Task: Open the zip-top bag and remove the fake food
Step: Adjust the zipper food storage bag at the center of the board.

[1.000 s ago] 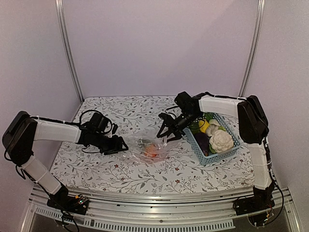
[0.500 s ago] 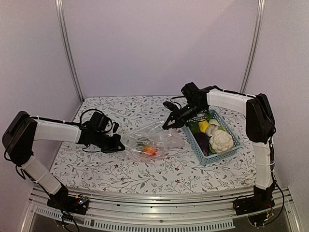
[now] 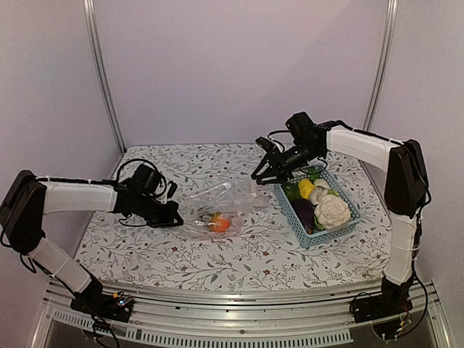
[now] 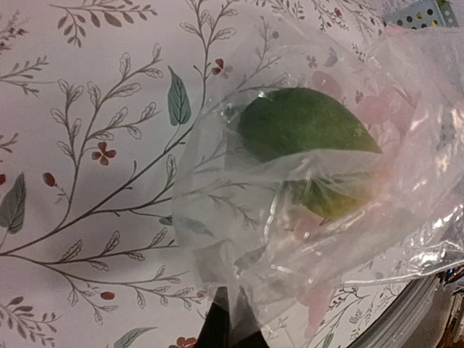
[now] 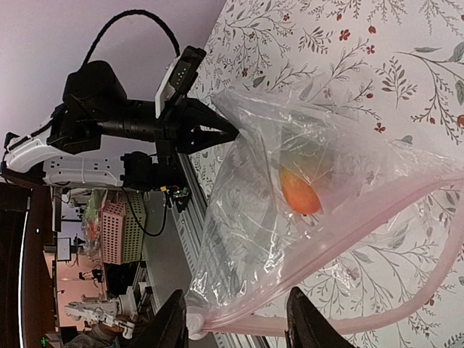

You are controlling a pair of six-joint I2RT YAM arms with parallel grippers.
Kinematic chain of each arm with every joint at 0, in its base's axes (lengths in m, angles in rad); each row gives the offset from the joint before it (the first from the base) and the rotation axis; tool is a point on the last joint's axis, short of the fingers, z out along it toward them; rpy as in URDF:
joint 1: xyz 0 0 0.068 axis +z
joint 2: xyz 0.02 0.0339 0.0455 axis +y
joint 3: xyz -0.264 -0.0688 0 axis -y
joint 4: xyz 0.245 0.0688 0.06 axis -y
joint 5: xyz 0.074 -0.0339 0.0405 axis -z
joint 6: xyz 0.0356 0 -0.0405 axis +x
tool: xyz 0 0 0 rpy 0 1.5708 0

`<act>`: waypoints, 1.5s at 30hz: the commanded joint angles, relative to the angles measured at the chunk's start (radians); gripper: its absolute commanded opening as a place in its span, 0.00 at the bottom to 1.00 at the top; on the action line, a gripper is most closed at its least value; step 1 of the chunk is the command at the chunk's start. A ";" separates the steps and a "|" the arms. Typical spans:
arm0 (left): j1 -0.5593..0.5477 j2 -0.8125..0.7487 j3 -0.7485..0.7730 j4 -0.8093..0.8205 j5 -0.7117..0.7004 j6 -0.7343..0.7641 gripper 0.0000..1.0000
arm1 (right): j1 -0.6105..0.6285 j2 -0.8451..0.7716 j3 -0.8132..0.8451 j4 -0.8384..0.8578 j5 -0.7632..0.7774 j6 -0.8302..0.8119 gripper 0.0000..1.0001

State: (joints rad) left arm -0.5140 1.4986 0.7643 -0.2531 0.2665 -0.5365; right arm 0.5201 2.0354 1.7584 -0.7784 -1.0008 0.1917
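The zip-top bag (image 3: 230,204) lies crumpled at the middle of the floral table (image 3: 145,254), its left end pinched flat in the closed left gripper (image 3: 176,216) and its right corner lifted toward the right gripper (image 3: 261,174). That gripper's fingers stand partly apart in its wrist view, and the pink zip strip (image 5: 446,187) runs down toward the gap between them; I cannot tell whether either finger touches the plastic. The two strips look parted there, so the opening step seems about done and the emptying comes next, though this is only a reading of the creased film. Fake food remains inside the bag: a single piece, part orange and part green, pressed against the clear wall. Fetching it calls for the left arm to hold the closed end down while the right reaches through the mouth — soft plastic will fold over the opening if it slackens. Just right of the bag, a light-blue slotted basket (image 3: 333,232) holds a white cauliflower (image 3: 333,210), a dark purple eggplant (image 3: 303,210), a yellow piece (image 3: 306,188) and some green ones.
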 commanded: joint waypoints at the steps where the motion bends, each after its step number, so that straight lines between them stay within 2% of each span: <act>1: 0.018 0.013 0.056 -0.112 0.007 0.090 0.00 | -0.005 0.040 0.004 -0.055 0.036 -0.106 0.46; 7: 0.037 0.030 0.093 -0.160 0.056 0.126 0.00 | -0.007 0.081 0.019 -0.076 0.080 -0.270 0.47; 10: 0.061 0.067 0.136 -0.220 0.109 0.149 0.00 | -0.012 0.031 -0.029 -0.109 0.012 -0.484 0.62; 13: 0.073 0.098 0.193 -0.281 0.145 0.195 0.00 | -0.014 -0.046 -0.086 -0.183 0.108 -0.748 0.75; 16: 0.091 0.131 0.251 -0.338 0.175 0.242 0.00 | -0.021 -0.113 -0.143 -0.191 0.189 -0.923 0.81; 21: 0.123 0.202 0.323 -0.407 0.249 0.312 0.00 | -0.027 -0.156 -0.194 -0.238 0.195 -1.127 0.83; 29: 0.147 0.255 0.352 -0.405 0.309 0.348 0.00 | 0.089 -0.156 -0.240 -0.089 0.377 -1.176 0.82; 32: 0.158 0.263 0.343 -0.391 0.322 0.349 0.00 | 0.130 -0.138 -0.278 0.048 0.470 -1.108 0.80; 34: 0.165 0.269 0.342 -0.389 0.325 0.357 0.00 | 0.145 -0.127 -0.294 0.132 0.509 -1.073 0.78; 36: 0.177 0.277 0.345 -0.389 0.328 0.363 0.00 | 0.152 -0.111 -0.280 0.149 0.526 -1.060 0.67; 38: 0.193 0.284 0.350 -0.388 0.335 0.362 0.00 | 0.158 -0.104 -0.269 0.135 0.527 -1.041 0.50; 39: 0.201 0.286 0.352 -0.389 0.337 0.363 0.00 | 0.158 -0.111 -0.271 0.121 0.522 -1.039 0.33; 42: 0.217 0.285 0.352 -0.389 0.332 0.364 0.00 | 0.158 -0.181 -0.296 0.080 0.514 -1.037 0.04; 43: 0.221 0.285 0.352 -0.389 0.325 0.366 0.00 | 0.158 -0.225 -0.304 0.061 0.509 -1.037 0.00; 45: 0.223 0.282 0.355 -0.397 0.298 0.372 0.00 | 0.158 -0.281 -0.291 -0.010 0.493 -1.042 0.00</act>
State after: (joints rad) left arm -0.3088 1.7718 1.0969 -0.6334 0.5888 -0.1875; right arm 0.6800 1.8874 1.4670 -0.6983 -0.4992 -0.8539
